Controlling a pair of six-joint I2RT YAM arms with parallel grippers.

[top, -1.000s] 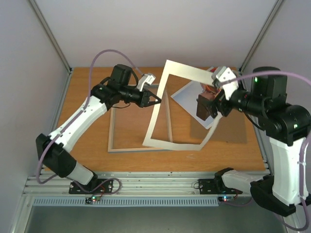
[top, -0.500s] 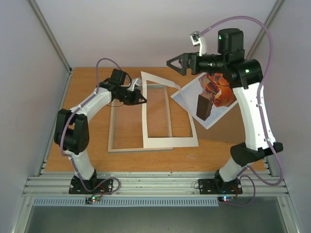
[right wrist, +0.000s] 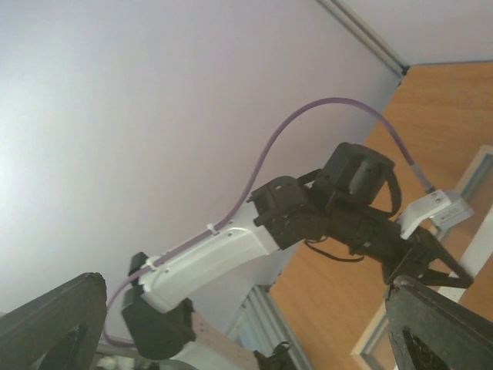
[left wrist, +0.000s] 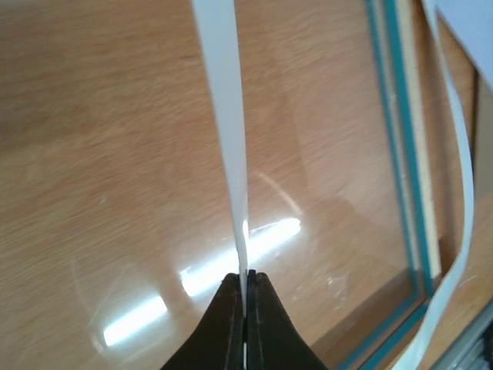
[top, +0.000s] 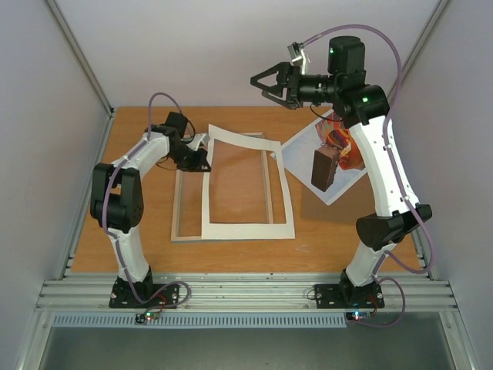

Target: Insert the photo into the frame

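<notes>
The frame point(top: 176, 210) lies flat on the table at centre left; its turquoise edge point(left wrist: 393, 154) and clear pane show in the left wrist view. The white card mat point(top: 246, 230) lies across the frame, its left side slightly raised. My left gripper point(top: 202, 160) is shut on the mat's left strip point(left wrist: 227, 116), pinched edge-on between the fingertips point(left wrist: 228, 308). The photo point(top: 304, 148) lies on the table at right, with a dark brown block point(top: 323, 169) standing on it. My right gripper point(top: 262, 85) is open and empty, high in the air above the table's far side.
White walls with metal posts enclose the table on three sides. The right wrist view shows the wall, the left arm point(right wrist: 231, 247) and its own spread fingers point(right wrist: 439, 331).
The right gripper swung left, open. The left gripper drew the mat leftward and down, from steeply tilted to nearly flat over the frame.
</notes>
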